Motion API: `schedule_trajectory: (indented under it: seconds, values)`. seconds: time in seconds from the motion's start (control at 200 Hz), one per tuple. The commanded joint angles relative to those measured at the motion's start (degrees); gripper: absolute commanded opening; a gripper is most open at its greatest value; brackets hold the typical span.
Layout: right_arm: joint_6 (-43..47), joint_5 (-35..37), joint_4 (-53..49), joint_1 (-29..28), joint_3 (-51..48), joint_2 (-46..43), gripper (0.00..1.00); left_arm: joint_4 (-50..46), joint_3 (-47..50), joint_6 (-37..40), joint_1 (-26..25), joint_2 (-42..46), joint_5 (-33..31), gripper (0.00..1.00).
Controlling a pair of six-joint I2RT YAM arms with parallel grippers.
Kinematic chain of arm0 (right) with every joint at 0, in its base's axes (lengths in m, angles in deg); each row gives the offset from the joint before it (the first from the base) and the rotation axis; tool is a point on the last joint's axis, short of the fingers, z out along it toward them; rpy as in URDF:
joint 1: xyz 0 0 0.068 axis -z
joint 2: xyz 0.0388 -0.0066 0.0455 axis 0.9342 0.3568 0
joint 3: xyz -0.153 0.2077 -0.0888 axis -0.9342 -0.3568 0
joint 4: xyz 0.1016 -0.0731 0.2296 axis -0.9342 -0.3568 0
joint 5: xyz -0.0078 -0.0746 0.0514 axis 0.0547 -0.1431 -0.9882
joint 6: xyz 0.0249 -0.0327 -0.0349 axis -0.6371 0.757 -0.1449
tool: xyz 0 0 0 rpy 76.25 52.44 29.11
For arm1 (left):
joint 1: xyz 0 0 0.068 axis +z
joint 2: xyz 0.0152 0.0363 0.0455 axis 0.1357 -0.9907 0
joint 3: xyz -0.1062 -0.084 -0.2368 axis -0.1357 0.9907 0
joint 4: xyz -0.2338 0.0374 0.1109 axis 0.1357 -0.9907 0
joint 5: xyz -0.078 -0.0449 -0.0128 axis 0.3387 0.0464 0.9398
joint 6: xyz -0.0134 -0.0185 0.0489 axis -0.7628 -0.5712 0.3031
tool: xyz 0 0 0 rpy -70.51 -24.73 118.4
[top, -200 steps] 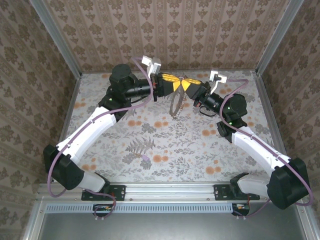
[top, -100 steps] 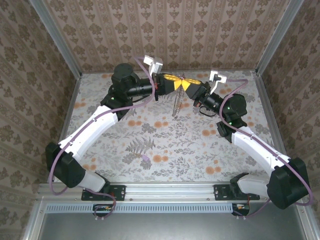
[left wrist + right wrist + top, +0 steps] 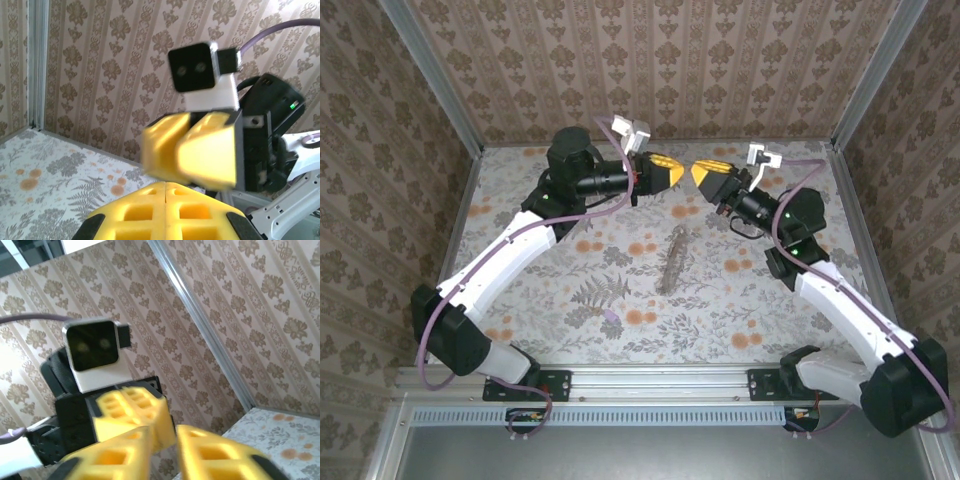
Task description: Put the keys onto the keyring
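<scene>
Top external view: you see both arms reaching toward the back of the floral-patterned table (image 3: 550,300). Their yellow-fingered end effectors are raised above it and point at each other. The left end effector (image 3: 672,170) and the right end effector (image 3: 700,174) sit near each other with their tips apart, and neither holds anything. The keys (image 3: 672,258) are in mid-air above the table as a thin, jagged, silvery strip, set at a slant. They are nearer the arm bases than the 2 end effectors, between the arms, and touched by neither. Left wrist view: the left end effector's 2 yellow fingers (image 3: 135,220) are pressed together with nothing between them, and the right end effector faces them, blurred. Right wrist view: the right end effector's fingers (image 3: 215,455) stand slightly apart, with a narrow empty gap between them. Patterned wallpaper (image 3: 720,70) lies behind.
</scene>
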Motion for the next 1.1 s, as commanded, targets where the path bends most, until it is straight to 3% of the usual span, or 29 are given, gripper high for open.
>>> schedule_trajectory:
  seconds: [0.0,0.12,0.215,0.405,0.52,0.7,0.885,1.095]
  values:
    - [2.8,-1.1,-6.6,1.1,2.2,-3.2,0.18,-3.1,-1.2,3.3,0.7,2.9,-0.3,0.0]
    - [4.4,-0.7,-15.5,2.3,-1.3,-3.7,0.18,-2.0,3.1,1.2,2.5,3.8,-2.6,0.0]
    - [8.2,0.9,-22.5,2.7,-3.9,-3.0,0.33,-2.7,5.6,1.1,3.6,4.9,-5.5,0.0]
    - [5.7,4.6,-20.9,3.6,-10.0,0.3,0.51,0.4,10.6,-0.8,4.2,4.6,-9.0,0.23]
    - [4.7,7.9,-22.7,4.2,-11.0,3.8,0.54,0.1,11.4,-1.1,4.1,3.5,-10.5,0.35]
    - [2.3,11.6,-23.8,6.8,-13.5,7.8,0.59,-2.8,12.9,-1.1,3.1,1.1,-14.9,0.44]
    - [0.0,12.8,-25.9,11.9,-16.5,7.7,0.61,-10.7,11.0,1.2,-0.7,-6.2,-18.8,0.5]
    - [-2.5,13.4,-30.6,19.4,-19.0,5.6,0.62,-19.0,3.9,2.2,-8.3,-19.1,-25.3,0.49]
